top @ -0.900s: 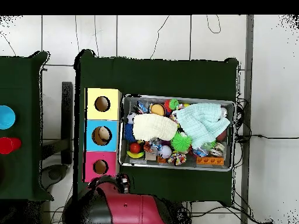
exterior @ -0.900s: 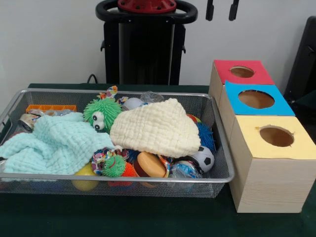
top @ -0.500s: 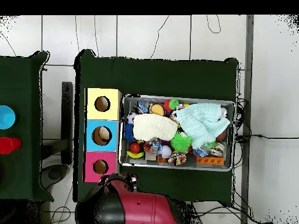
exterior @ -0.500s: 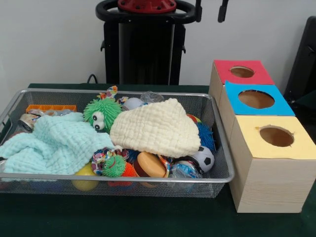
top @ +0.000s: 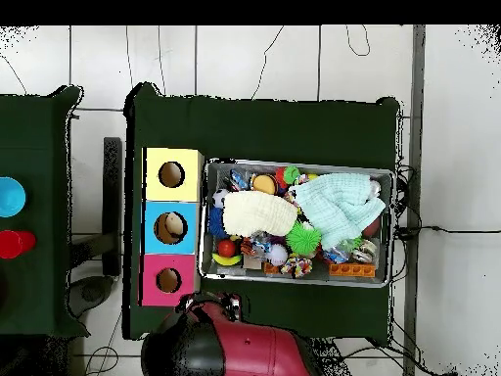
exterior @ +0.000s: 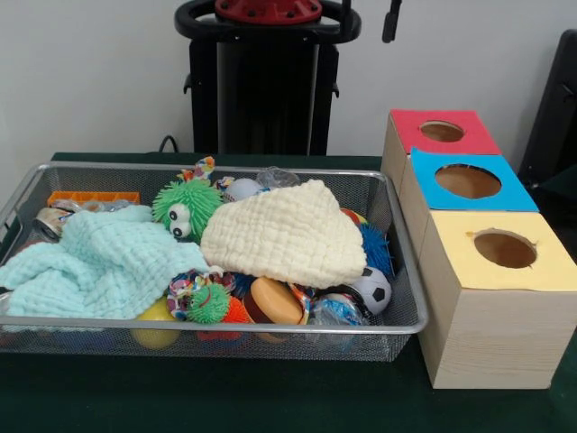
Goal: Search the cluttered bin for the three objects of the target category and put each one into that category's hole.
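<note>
A wire mesh bin (exterior: 216,326) holds a heap of toys. A cream cloth (exterior: 284,234) and a mint cloth (exterior: 99,262) cover much of the heap. Showing around them are a green spiky toy with eyes (exterior: 187,206), a small soccer ball (exterior: 370,289), a blue spiky ball (exterior: 377,248) and an orange disc (exterior: 275,302). Three wooden boxes stand beside the bin, topped red (exterior: 406,126), blue (exterior: 509,194) and yellow (exterior: 545,271), each with a round hole. My gripper (exterior: 370,13) hangs open at the top edge, behind the bin's far right corner, holding nothing.
In the overhead view the arm (top: 245,352) lies below the bin (top: 298,281), beside the red box (top: 152,281). An orange block (exterior: 93,197) sits in the bin's far left corner. A second green table with blue and red items (top: 10,196) is at the left.
In the front view the fingertips have slid left along the top edge. In the overhead view the arm has swung right. Nothing in the bin has moved.
</note>
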